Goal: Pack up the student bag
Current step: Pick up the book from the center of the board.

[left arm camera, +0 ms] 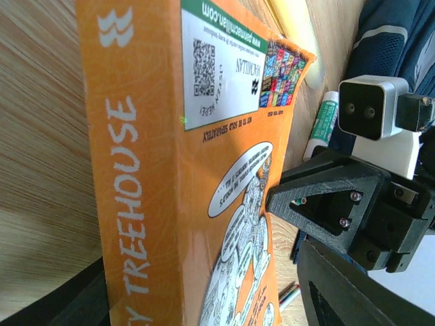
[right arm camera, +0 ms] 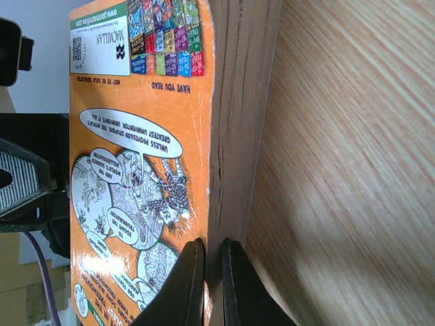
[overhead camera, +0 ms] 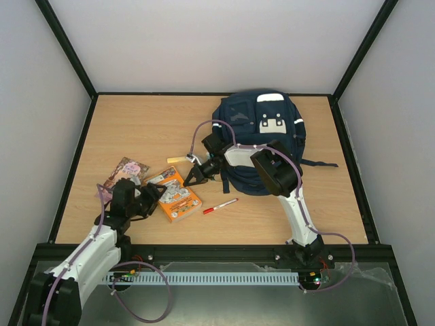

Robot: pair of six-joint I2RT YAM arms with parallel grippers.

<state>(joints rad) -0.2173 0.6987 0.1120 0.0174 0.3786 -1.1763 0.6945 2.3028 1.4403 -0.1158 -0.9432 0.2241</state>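
Both arms are working the orange book [overhead camera: 178, 195], which lies flat on the bench [overhead camera: 136, 122] with its back cover up. The left gripper [overhead camera: 148, 201] sits at the book's spine side, jaws apart, and the book runs between them with nothing clamped as far as the wrist view shows. The right gripper [right arm camera: 212, 272] is on the opposite, page-edge side, jaws together and tips pressed in at the cover's edge; whether they nip the cover I cannot tell. The student bag [overhead camera: 265, 136] lies beyond the book, past that page-edge side. To do this well, I'd have the right arm brace the book against sliding and the left close square across the spine before any lift, keeping clear of the red pen [overhead camera: 219, 206] just beside the book's near corner
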